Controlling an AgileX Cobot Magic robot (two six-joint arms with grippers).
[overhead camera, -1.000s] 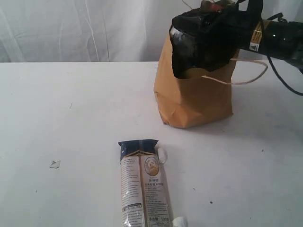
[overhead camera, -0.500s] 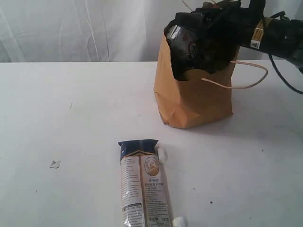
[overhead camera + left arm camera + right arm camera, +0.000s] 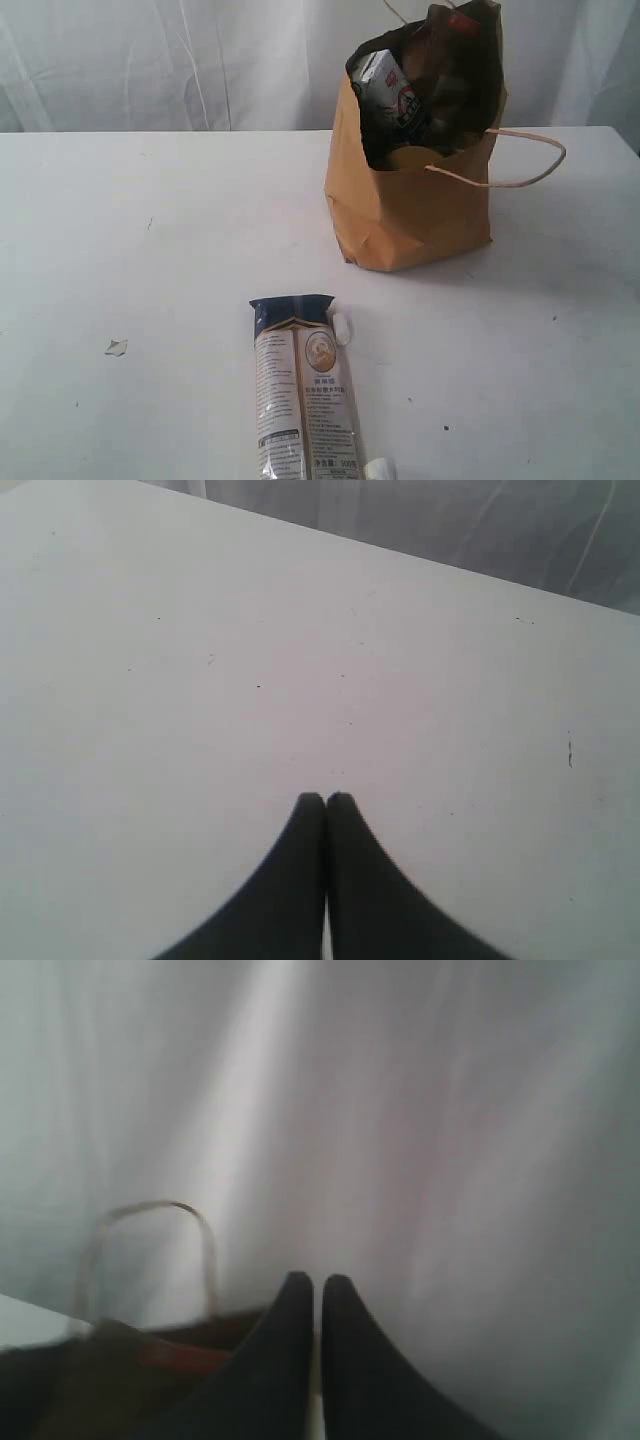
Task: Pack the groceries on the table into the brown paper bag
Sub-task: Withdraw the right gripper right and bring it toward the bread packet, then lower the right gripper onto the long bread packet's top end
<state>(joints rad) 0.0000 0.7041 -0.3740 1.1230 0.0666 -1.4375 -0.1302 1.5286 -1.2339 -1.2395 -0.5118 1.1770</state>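
Shows the brown paper bag (image 3: 410,215) upright at the far side of the bench (image 3: 150,250), mouth gaping to take drops from above, small blue-white carton (image 3: 385,90) leaning at its rim. Leaves the long noodle packet (image 3: 303,395) flat in front, label up, dark-capped, glossy, well apart from the bag. Holds nothing: right hand (image 3: 312,1280) pinched closed, drawn back from the bag, left hand (image 3: 326,798) pinched closed over the bench.

White table (image 3: 120,220), brown paper bag (image 3: 410,225) upright, long noodle packet (image 3: 303,400) flat
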